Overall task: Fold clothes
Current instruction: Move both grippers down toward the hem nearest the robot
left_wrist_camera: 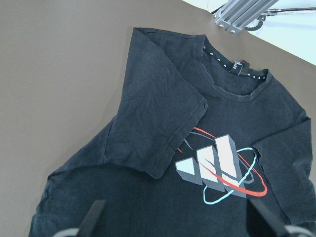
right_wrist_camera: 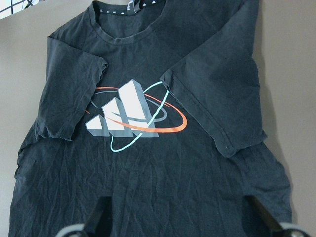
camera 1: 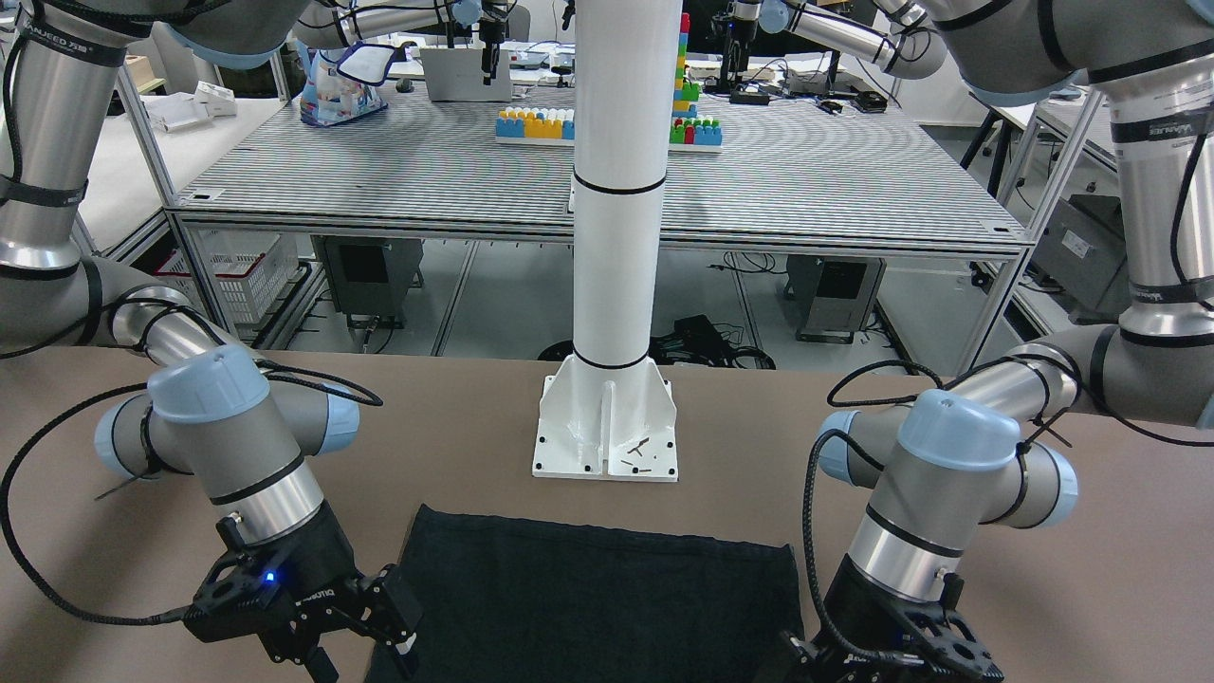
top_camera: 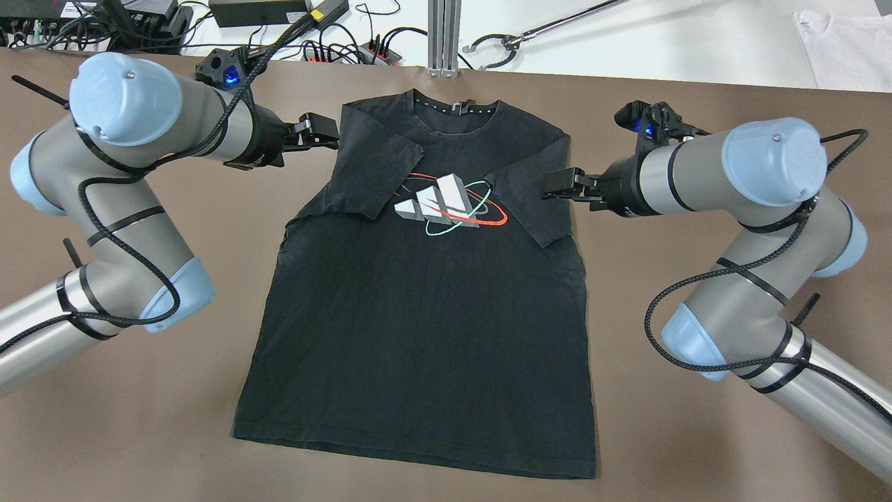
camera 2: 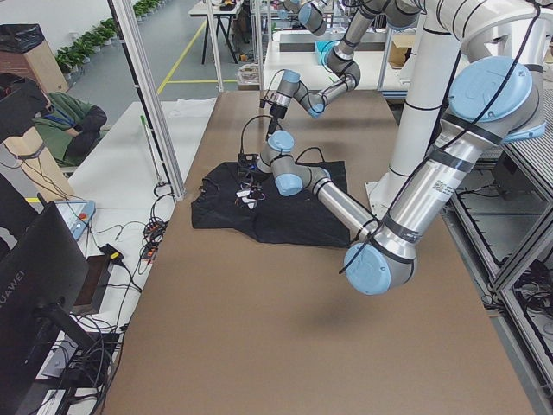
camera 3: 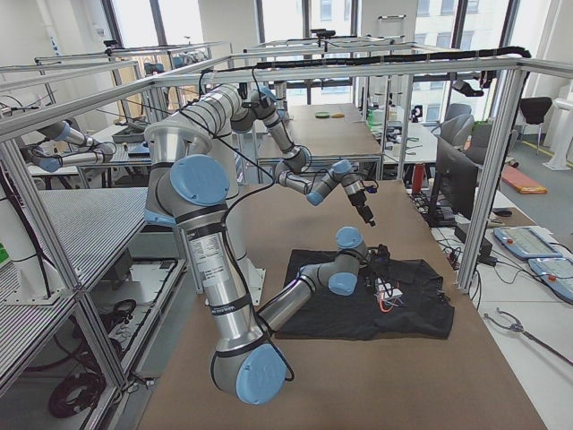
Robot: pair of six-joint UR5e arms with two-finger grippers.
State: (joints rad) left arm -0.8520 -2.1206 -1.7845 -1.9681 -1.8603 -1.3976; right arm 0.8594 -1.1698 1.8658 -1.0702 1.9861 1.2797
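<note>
— Where is the T-shirt [top_camera: 418, 314]?

— It's black and lies flat, print [top_camera: 449, 202] up, on the brown counter [top_camera: 139, 432], near the base of the white pillar [camera 1: 616, 237]. The hem is toward the pillar and the collar is on the far side. Both sleeves are folded in over the chest.

— And the fingers?

— The left fingers [left_wrist_camera: 94, 217] and right fingers [right_wrist_camera: 98, 215] are spread wide, holding nothing. They sit at the shirt's end away from the pillar, one pair beside each shoulder, pointing inward.
</note>
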